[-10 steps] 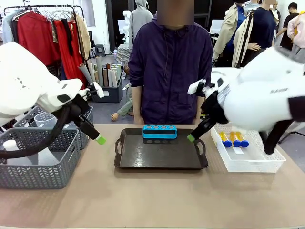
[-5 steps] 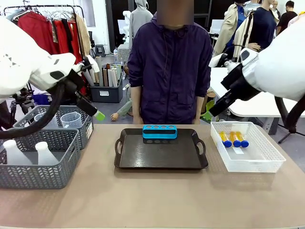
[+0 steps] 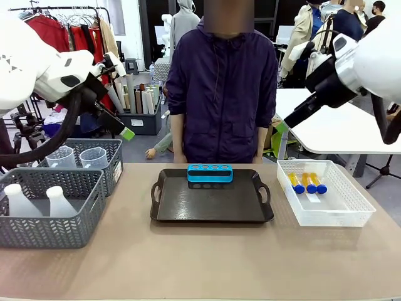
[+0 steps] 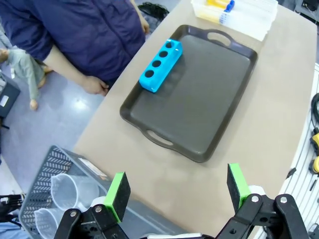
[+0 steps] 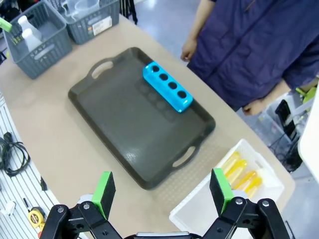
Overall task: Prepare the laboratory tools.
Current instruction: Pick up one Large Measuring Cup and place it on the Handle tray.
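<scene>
Tan tabletop bears dark tray; clothes rack behind.

amber tubes: lying, white basket | beakers, flasks: upright, grey baskets

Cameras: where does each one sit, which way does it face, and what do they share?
Front view: fixed on the robot's side, facing across the table at the person; left hand and right hand raised at the sides.
Left wrist view: high up, looking down on the tray and grey basket; own hand open below.
Right wrist view: high up, looking down on the tray and white basket; own hand open below.
Shared: tray with blue rack.
</scene>
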### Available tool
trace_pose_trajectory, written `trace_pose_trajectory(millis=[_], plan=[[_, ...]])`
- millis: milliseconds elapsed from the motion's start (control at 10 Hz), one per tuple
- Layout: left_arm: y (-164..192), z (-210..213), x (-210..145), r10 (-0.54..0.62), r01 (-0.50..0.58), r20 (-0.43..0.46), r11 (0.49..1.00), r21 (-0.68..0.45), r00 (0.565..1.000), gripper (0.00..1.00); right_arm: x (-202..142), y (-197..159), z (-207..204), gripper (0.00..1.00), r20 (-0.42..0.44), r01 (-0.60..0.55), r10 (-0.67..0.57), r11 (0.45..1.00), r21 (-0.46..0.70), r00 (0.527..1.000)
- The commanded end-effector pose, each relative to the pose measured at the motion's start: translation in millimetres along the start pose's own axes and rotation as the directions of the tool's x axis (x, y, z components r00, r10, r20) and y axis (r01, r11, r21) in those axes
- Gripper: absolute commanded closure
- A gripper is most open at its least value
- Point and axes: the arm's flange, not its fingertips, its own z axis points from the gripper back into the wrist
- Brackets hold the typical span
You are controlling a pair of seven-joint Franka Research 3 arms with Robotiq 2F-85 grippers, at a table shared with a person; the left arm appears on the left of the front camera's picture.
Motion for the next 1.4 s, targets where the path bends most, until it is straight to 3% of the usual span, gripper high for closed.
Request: trace_pose_trajectory(millis=[0, 400, 500, 1300], plan=[[4.4, -2.5, 2.2, 0.017, -0.017, 0.003, 0.999, 0.035, 1.0, 0.0, 8.6, 0.4, 9.8, 0.0, 0.022, -0.032, 0.032, 0.999, 0.017, 0.999], [8.3, -2.0, -1.2, 0.021, -0.023, 0.029, 0.998, 0.063, 0.999, 0.0, 8.8, -1.9, 14.8, 0.0, 0.062, -0.011, 0.01, 1.0, 0.022, 0.998], [6.8, -0.9, 3.0, 0.003, -0.004, 0.022, 0.999, 0.045, 1.0, 0.0, 13.2, 4.7, 16.2, 0.0, 0.029, -0.021, 0.021, 1.0, -0.01, 0.999], [3.6, 7.8, 20.0, -0.052, 0.052, 0.01, 0.998, 0.033, 0.999, 0.0, 13.2, 4.7, 16.2, 0.0, 0.029, -0.021, 0.021, 1.0, -0.01, 0.999]])
